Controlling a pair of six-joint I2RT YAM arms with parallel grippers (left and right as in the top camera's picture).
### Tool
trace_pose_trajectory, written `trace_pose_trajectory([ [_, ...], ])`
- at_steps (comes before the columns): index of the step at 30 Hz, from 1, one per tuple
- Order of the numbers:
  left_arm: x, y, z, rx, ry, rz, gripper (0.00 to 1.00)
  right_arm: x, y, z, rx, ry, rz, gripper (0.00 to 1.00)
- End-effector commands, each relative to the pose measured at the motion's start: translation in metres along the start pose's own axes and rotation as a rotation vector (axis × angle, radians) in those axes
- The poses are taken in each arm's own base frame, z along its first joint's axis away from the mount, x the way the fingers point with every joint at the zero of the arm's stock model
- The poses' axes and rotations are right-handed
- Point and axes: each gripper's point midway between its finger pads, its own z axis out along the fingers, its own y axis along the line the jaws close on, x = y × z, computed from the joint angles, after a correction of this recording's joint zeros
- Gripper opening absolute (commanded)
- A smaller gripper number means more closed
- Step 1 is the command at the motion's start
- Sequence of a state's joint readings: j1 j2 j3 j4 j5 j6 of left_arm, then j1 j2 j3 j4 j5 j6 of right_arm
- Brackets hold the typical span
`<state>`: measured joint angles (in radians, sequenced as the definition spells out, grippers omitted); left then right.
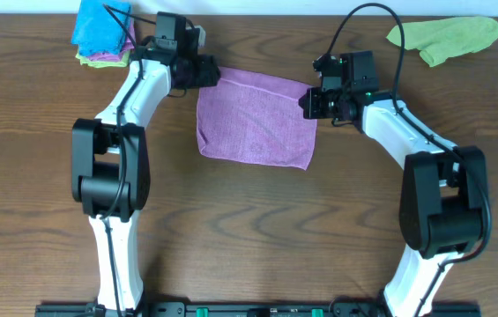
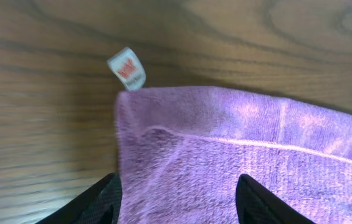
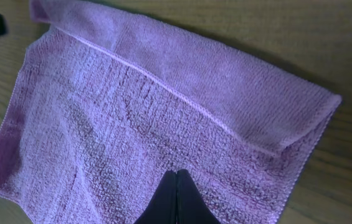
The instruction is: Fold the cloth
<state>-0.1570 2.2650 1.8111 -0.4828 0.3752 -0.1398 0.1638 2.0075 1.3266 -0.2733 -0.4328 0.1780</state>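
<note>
A purple cloth [image 1: 253,119] lies flat on the wooden table between the arms, with its far edge folded over in a band. My left gripper [image 1: 206,75] is open over the cloth's far left corner, one finger at each side of it [image 2: 179,193]. A white tag [image 2: 127,68] sticks out from that corner of the cloth [image 2: 244,155]. My right gripper [image 1: 308,101] is shut at the cloth's right edge. In the right wrist view its fingers [image 3: 177,174] are pressed together over the cloth [image 3: 132,112], with nothing visibly between them.
A green cloth [image 1: 447,37] lies crumpled at the far right of the table. A stack of blue, pink and yellow cloths [image 1: 103,31] sits at the far left, just behind my left arm.
</note>
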Motion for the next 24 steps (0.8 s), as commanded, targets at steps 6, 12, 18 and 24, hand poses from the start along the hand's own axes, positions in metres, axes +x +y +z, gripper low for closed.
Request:
trace_pose_trajectory([
  [6, 0.013, -0.008, -0.010, -0.142, 0.043, 0.207, 0.47, -0.001, -0.011, -0.003, 0.091, 0.007, -0.048, 0.01],
  [12, 0.017, -0.020, -0.003, -0.296, 0.035, 0.349, 0.31, 0.006, -0.020, 0.002, 0.190, 0.028, -0.075, 0.01],
  [18, 0.023, -0.013, 0.009, -0.313, 0.054, 0.350, 0.20, 0.005, -0.023, 0.003, 0.219, 0.026, -0.092, 0.01],
  [24, 0.019, -0.007, 0.014, -0.357, 0.033, 0.354, 0.06, 0.005, -0.025, 0.003, 0.243, 0.023, -0.113, 0.01],
])
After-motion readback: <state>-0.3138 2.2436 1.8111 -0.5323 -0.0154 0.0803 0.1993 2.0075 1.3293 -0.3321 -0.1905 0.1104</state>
